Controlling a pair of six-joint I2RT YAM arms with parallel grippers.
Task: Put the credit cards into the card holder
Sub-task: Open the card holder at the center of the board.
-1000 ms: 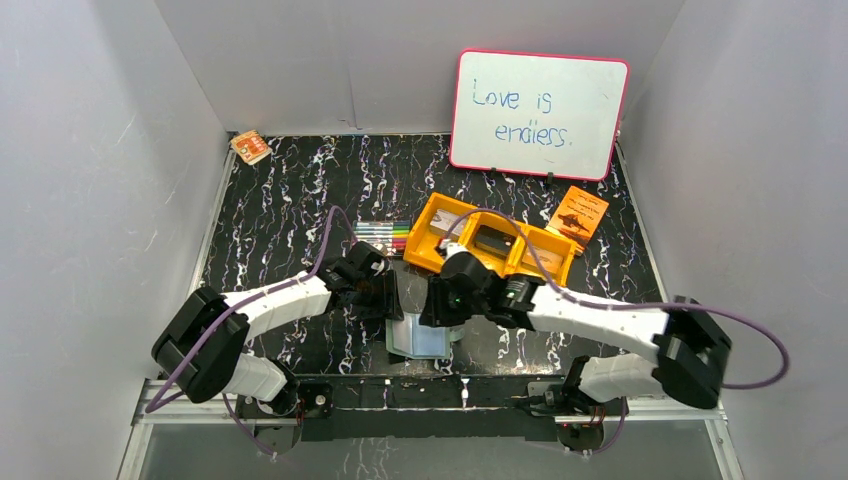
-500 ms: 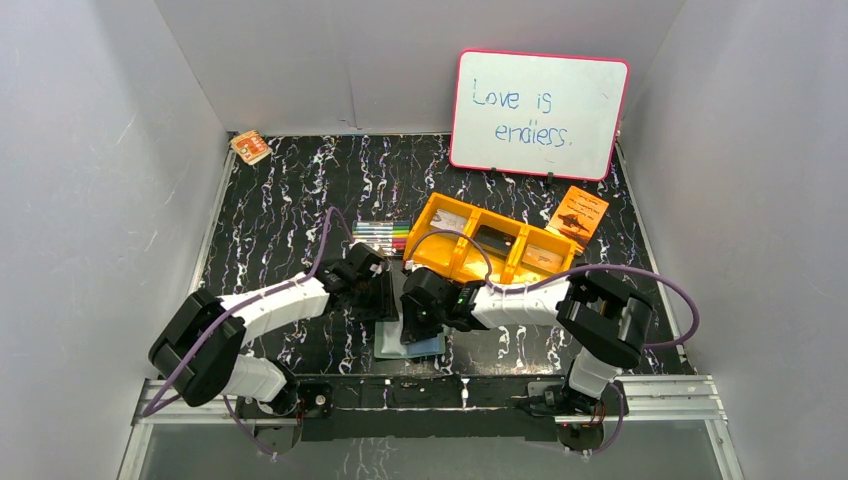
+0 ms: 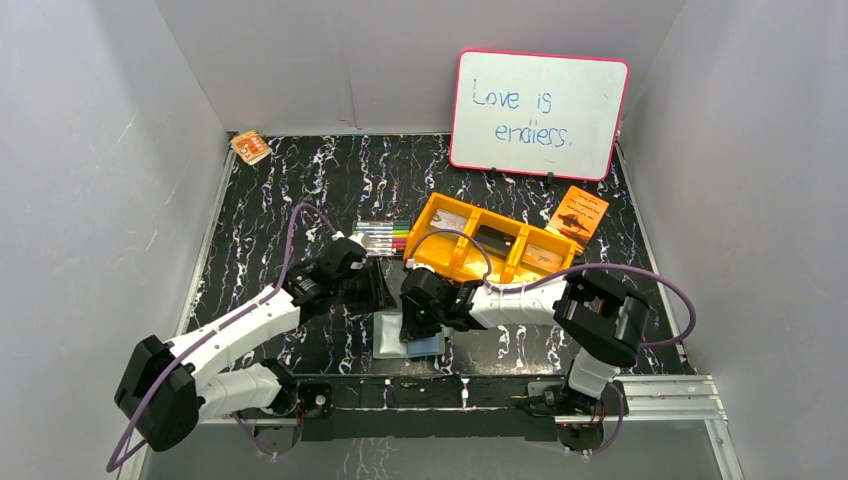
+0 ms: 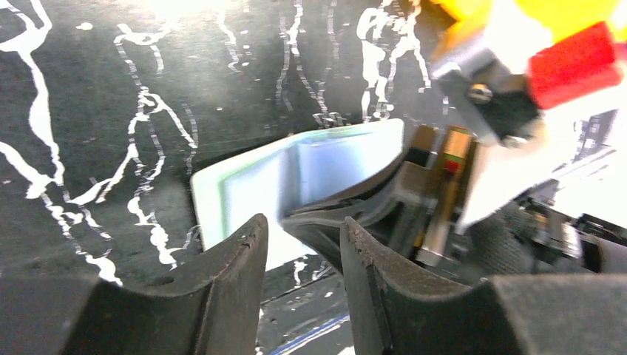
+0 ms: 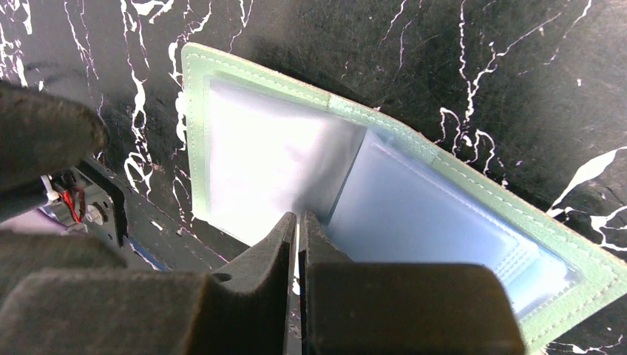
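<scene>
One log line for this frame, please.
left gripper open, beside card holder | right gripper closed on its middle fold | card holder open on table | credit cards in orange bin

Left arm [image 3: 240,325] stretched forward and inward, left hand [image 4: 302,231] tilted down, fingers parted with nothing between them, right arm [image 3: 520,298] bent at the elbow, forearm reaching leftward, right hand [image 5: 298,222] just right of the left hand, fingers pressed almost together, hairline slit between.

Lab test booth: grey walls [image 3: 100,150] enclose marbled tabletop [image 3: 290,190].
</scene>
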